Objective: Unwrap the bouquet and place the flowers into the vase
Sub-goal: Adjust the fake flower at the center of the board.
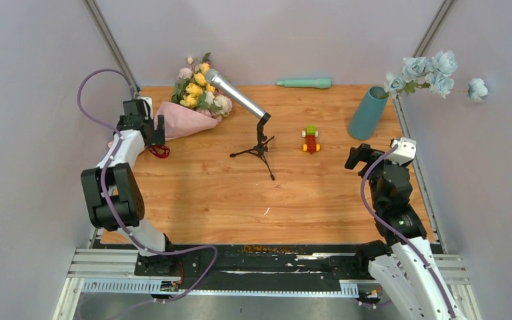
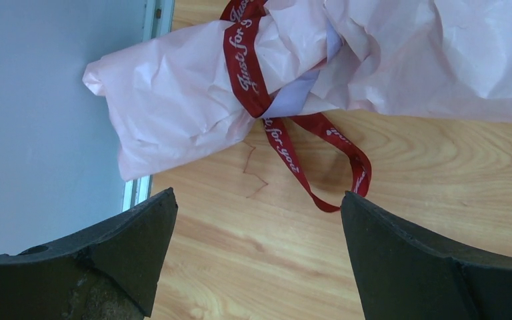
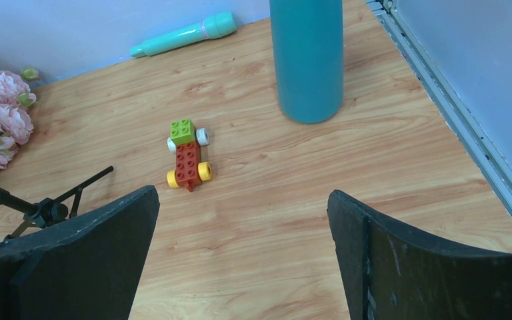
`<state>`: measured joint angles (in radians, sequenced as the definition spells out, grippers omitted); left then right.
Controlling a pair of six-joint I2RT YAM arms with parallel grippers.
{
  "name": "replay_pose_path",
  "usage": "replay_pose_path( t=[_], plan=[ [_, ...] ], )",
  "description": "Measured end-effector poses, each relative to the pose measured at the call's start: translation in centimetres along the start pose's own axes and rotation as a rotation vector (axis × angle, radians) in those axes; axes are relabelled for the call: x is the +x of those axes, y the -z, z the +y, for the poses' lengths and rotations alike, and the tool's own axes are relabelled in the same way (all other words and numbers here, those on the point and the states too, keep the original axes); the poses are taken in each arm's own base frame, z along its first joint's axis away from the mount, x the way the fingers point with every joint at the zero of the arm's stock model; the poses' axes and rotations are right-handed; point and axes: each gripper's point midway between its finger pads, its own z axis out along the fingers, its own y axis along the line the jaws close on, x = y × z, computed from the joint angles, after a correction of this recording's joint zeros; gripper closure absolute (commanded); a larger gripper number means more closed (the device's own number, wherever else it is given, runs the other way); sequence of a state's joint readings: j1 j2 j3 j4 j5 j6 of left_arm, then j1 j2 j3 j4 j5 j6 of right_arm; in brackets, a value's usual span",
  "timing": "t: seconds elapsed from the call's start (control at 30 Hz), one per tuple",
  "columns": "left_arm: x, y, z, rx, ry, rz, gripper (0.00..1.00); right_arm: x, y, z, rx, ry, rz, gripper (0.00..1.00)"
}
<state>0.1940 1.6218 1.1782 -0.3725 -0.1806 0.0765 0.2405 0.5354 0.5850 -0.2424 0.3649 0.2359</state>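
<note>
The bouquet (image 1: 190,107) lies at the back left of the table, its flowers (image 1: 199,87) still in the pink paper wrap (image 2: 173,87) tied with a dark red ribbon (image 2: 243,63). My left gripper (image 1: 155,132) hovers open just above the wrap's tied end. In the left wrist view the gripper (image 2: 259,200) holds nothing, and a loose ribbon loop (image 2: 347,167) reaches to its right fingertip. The teal vase (image 1: 368,112) stands at the back right. My right gripper (image 1: 358,157) is open and empty in front of it, and the vase (image 3: 307,60) rises beyond my right gripper (image 3: 243,193).
A microphone (image 1: 237,95) on a black tripod (image 1: 260,150) stands mid-table beside the flowers. A toy brick car (image 1: 311,139) sits between tripod and vase. A mint-green rod (image 1: 305,83) lies along the back wall. Pale blue flowers (image 1: 427,70) hang by the vase's mouth.
</note>
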Motion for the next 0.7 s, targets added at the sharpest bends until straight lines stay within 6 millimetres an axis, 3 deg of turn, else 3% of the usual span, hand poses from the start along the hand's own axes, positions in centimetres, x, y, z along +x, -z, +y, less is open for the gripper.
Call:
replay_pose_path(
  t=[0.23,0.47,0.57,0.7],
  plan=[
    [-0.5,-3.4,-0.1,0.026,-0.024,-0.001,0.00,0.7,-0.4,0.1,0.000,0.011,0.027,0.00],
    [-1.7,-5.4,-0.9,0.083,-0.042,-0.025,0.02,1.4,-0.8,0.1,0.006,0.022,0.053,0.00],
    [-2.4,-6.4,-1.9,0.130,-0.045,-0.038,0.08,1.8,-1.1,0.1,0.010,0.028,0.069,0.00],
    [-1.7,-7.4,-4.1,0.245,-0.046,-0.027,0.12,2.5,-1.4,0.1,0.013,0.040,0.093,0.00]
  ],
)
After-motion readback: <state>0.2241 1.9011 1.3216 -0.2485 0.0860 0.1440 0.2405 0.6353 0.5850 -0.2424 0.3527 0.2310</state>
